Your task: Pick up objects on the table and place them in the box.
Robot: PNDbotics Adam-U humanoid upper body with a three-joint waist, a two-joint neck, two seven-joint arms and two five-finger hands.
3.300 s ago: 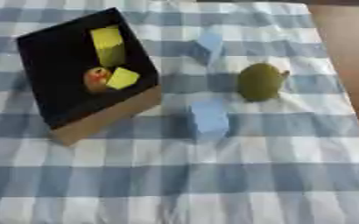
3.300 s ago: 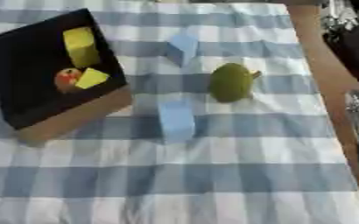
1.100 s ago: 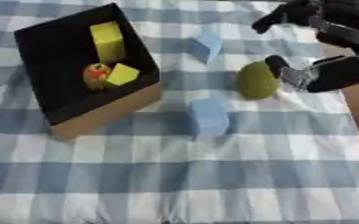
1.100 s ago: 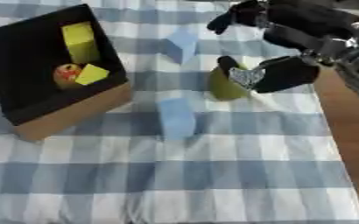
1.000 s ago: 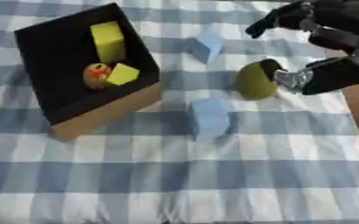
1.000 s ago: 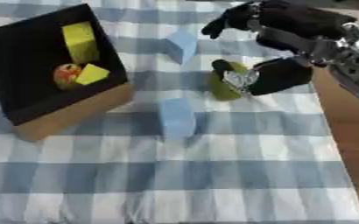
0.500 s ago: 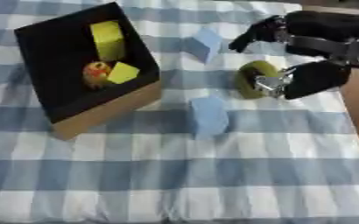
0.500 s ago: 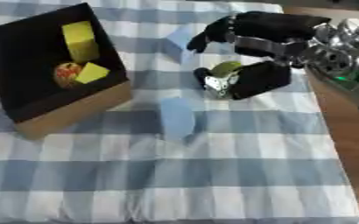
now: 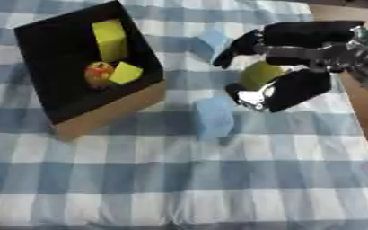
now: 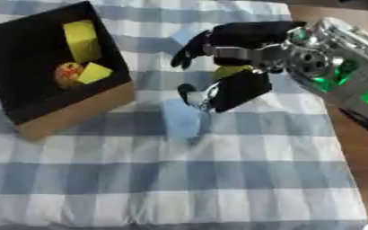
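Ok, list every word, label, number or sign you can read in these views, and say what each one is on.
None: no readable text shows anywhere.
Box: plain brown outside, black inside, no print visible.
Blue blocks and yellow blocks: blank faces.
Right robot hand, around the green fruit: no marking legible.
Robot arm: green lights only, no characters I can make out.

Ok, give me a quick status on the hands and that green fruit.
Right hand curled around the green fruit. Left hand not in view. Two blue blocks on the cloth; nothing blocks the way to the box.
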